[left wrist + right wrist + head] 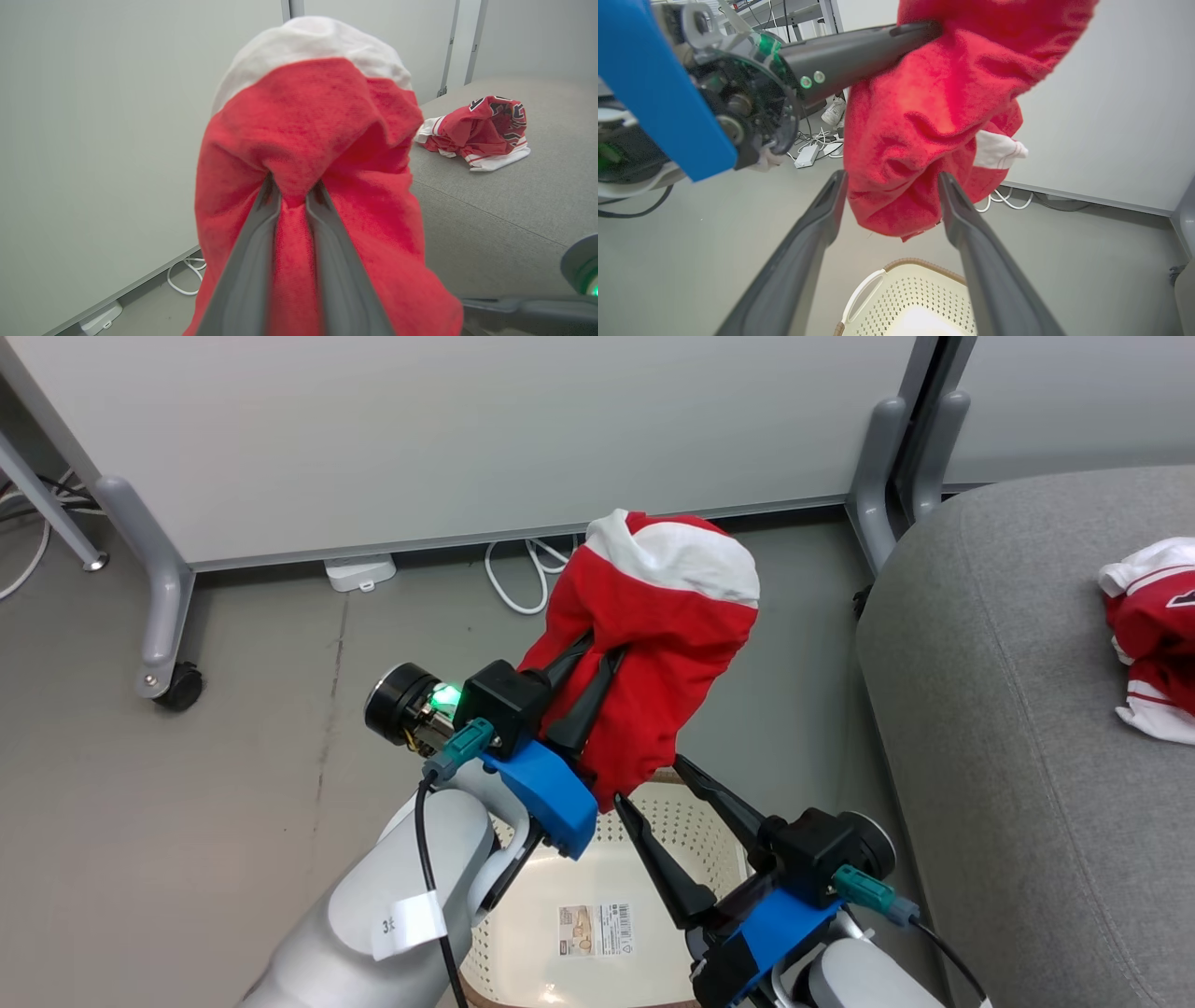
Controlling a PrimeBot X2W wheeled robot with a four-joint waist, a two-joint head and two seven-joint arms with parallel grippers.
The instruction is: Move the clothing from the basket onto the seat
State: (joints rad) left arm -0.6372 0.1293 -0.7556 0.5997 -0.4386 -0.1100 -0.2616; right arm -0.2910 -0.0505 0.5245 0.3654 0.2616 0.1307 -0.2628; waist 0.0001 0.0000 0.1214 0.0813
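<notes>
Grey floor (233,756) below: my left pincer (597,663) clamps the red garment (653,644) above the basket (691,821), right pincer (650,780) gaping empty. I'd swing it to three o'clock, well over the seat (1008,728), before releasing.

Grey floor (233,784), scuffed. White partition panel (467,429) along the floor's far edge, on a grey leg (159,588) with a black caster (179,688). White adapter (359,572) and looped white cable (523,581) lie under the panel's bottom edge. Second panel (1074,401) at far right, grey feet (882,476) between the two. More cables (28,513) at far left. In the right wrist view, a white shoe (833,112) beside tangled cords (812,147).
</notes>
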